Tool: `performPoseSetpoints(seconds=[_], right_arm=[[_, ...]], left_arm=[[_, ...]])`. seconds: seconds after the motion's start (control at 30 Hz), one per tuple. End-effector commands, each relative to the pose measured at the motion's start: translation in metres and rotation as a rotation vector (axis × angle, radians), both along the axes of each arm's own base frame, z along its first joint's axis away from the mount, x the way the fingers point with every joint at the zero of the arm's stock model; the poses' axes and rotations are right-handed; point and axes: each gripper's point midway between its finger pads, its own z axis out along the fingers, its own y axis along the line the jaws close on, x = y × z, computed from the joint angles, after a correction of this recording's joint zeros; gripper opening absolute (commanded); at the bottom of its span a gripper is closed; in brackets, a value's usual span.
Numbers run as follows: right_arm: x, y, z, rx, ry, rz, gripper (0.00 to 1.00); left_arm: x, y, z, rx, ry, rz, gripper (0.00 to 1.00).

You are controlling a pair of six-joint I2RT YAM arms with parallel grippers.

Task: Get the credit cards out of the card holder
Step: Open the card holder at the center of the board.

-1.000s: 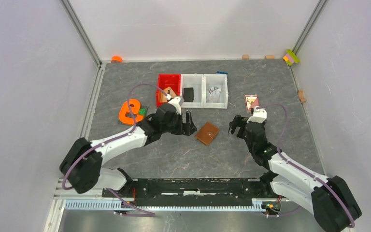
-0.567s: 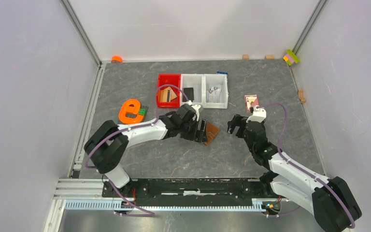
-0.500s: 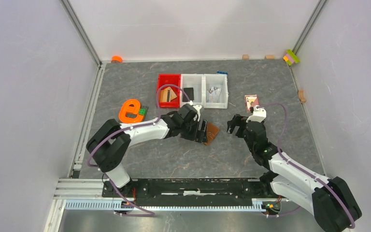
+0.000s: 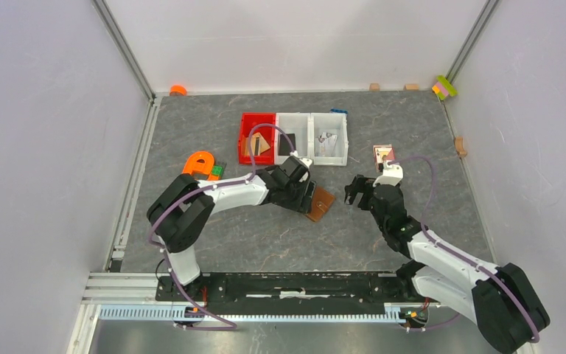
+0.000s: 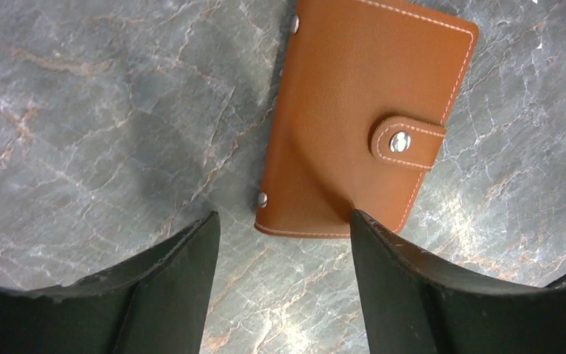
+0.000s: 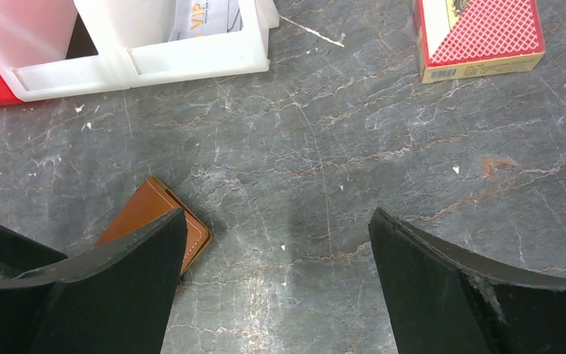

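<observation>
The card holder [image 4: 323, 203] is a brown leather wallet lying flat on the grey table, its snap tab [image 5: 405, 141] fastened. The credit cards are hidden. My left gripper [image 4: 308, 197] is low over the wallet's left end. Seen from the left wrist, the wallet [image 5: 354, 110] has its near edge between my open fingers [image 5: 284, 221], and the right fingertip [image 5: 383, 243] overlaps its near corner. My right gripper [image 4: 354, 193] hangs open just right of the wallet with only bare table between its fingers [image 6: 276, 221]. A corner of the wallet [image 6: 151, 217] shows beside its left finger.
A red bin [image 4: 245, 122] and two white bins [image 4: 312, 158] stand behind the wallet. A red-patterned card box [image 6: 479, 37] lies at the back right. An orange letter-shaped piece [image 4: 200, 164] sits to the left. Small blocks line the back wall.
My left arm has reached right and come down at the wallet's left end, and its jaws have narrowed a little. The right arm has barely moved.
</observation>
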Motion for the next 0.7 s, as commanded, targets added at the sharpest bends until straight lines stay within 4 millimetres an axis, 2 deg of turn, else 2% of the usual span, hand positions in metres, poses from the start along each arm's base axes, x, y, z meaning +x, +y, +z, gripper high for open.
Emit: performPoseSetpoints(seconds=[0.0,0.23,0.4,0.53,0.6,0.67], right_arm=[[0.006,0.005,0.006,-0.001,-0.024,0.022,0.97],[-0.002,0.028,-0.007,0.076,0.014,0.124,0.89],[-0.007,0.045,-0.023,0.130,0.109,0.173,0.87],[-0.011,0.055,-0.030,0.169,0.155,0.207,0.86],[-0.012,0.059,-0.032,0.177,0.167,0.223,0.83],[-0.013,0.063,-0.033,0.183,0.176,0.241,0.82]], left_arm=[[0.008,-0.012,0.000,0.011,-0.023,-0.078,0.69],[0.001,-0.028,0.000,-0.061,0.024,-0.122,0.61],[-0.006,-0.037,0.000,-0.114,0.065,-0.144,0.41],[-0.009,-0.040,0.004,-0.149,0.075,-0.140,0.18],[-0.008,-0.040,0.008,-0.165,0.063,-0.132,0.09],[-0.007,-0.039,0.015,-0.185,0.041,-0.122,0.05]])
